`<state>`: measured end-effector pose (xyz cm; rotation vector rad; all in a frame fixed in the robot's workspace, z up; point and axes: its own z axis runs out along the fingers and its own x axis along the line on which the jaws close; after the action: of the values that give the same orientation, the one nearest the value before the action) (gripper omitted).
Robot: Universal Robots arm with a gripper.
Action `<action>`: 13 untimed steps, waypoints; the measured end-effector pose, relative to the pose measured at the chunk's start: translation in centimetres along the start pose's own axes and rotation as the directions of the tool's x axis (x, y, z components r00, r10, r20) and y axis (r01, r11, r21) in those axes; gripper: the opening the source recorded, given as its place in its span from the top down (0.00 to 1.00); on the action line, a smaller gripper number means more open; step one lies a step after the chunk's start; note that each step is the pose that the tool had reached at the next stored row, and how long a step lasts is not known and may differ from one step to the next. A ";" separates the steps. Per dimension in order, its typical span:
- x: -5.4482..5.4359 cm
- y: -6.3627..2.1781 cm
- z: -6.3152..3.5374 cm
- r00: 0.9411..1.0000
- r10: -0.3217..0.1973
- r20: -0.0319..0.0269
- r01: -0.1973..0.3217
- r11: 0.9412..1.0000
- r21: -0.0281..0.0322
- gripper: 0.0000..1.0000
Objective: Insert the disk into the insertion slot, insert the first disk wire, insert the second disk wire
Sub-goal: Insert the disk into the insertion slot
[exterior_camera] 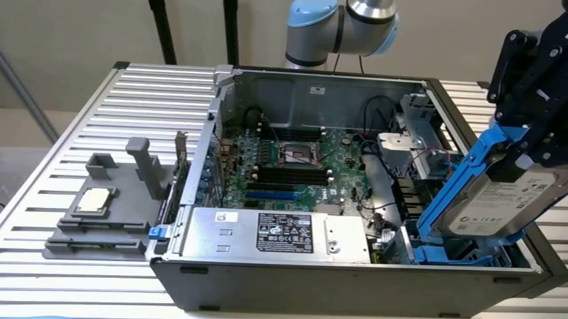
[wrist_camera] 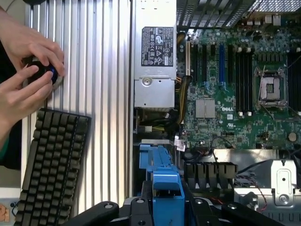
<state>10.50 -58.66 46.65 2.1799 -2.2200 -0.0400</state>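
My black gripper is at the exterior view's right, shut on the disk. The disk is a silver-grey drive with a white label in a bright blue carrier. It hangs tilted, its lower end down over the insertion slot, a blue-railed bay in the drive cage at the case's front right corner. In the wrist view the carrier's blue end sits between my gripper's black fingers, with the slot's blue rails just beyond it. How deep the disk reaches into the bay is hidden.
The open grey computer case lies on a ribbed metal table, with the green motherboard and silver power-supply box inside. A grey fixture stands at the exterior view's left. A person's hands hold a dark round object beside a keyboard.
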 end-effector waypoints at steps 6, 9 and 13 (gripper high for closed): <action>-0.4 -0.07 0.96 1.000 0.000 0.000 0.000 1.000 0.000 0.67; -1.0 -0.07 1.00 1.000 0.000 0.001 0.000 1.000 0.000 0.67; -2.3 -0.07 0.98 1.000 0.000 0.001 0.000 1.000 0.000 0.67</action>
<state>10.58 -56.39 45.66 2.1803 -2.2200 -0.0410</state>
